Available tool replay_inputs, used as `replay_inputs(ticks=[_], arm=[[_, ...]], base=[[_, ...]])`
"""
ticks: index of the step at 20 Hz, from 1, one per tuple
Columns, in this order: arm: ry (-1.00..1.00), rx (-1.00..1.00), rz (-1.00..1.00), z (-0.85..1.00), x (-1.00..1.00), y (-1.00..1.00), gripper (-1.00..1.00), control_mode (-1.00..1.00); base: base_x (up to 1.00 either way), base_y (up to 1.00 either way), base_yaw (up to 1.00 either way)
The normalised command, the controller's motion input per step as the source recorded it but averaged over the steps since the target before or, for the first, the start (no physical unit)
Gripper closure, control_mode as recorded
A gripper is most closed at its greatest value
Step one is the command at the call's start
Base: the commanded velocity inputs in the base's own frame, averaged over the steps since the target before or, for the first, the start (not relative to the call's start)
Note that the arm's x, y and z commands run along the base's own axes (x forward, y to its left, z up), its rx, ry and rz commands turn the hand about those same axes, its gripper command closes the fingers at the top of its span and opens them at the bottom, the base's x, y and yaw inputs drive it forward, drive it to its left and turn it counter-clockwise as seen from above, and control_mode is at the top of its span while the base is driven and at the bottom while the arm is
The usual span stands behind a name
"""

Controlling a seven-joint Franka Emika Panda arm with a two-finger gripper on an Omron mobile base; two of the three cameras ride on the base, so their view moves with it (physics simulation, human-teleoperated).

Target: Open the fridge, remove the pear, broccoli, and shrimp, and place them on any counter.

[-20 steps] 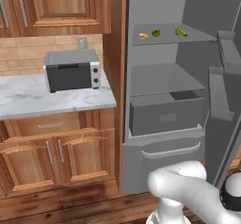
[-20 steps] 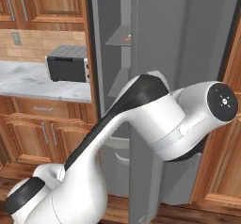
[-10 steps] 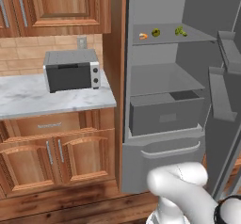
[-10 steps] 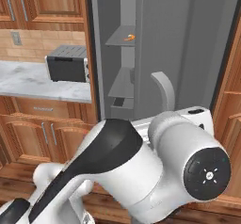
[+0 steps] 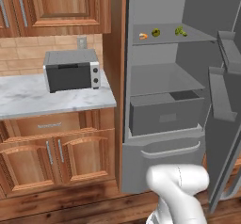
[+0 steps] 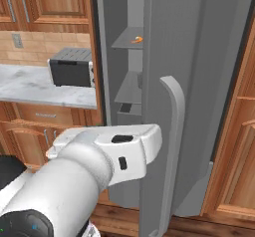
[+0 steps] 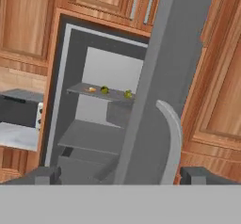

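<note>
Over the left base view, the fridge [image 5: 169,124] stands open; shrimp [image 5: 143,36], pear [image 5: 155,32] and broccoli [image 5: 180,31] all sit on its top shelf, with the counter [image 5: 52,96] to its left. Right base view: door handle [image 6: 175,131] close in front of me. Hand view: my claw [image 7: 121,175] hangs spread wide, empty. Door's only partly open I'd say; next I reach around it to push it wider.
</note>
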Motion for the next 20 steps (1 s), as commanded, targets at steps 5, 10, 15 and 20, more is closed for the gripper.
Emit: replay_inputs(ticks=[5, 10, 15, 20], arm=[[0.17, -0.07, -0.35, 0.35, -0.15, 0.88, -1.00, -1.00], [0.47, -0.20, -0.21, 0.00, 0.54, 0.99, -1.00, -1.00], [0.71, -0.14, 0.01, -0.05, 1.00, 0.73, -1.00, -1.00], [0.64, -0.09, 0.00, -0.23, 1.00, 0.40, -1.00, -1.00]], base=[[0.00, 0.00, 0.00], [0.00, 0.00, 0.00], [0.00, 0.00, 0.00], [0.00, 0.00, 0.00]])
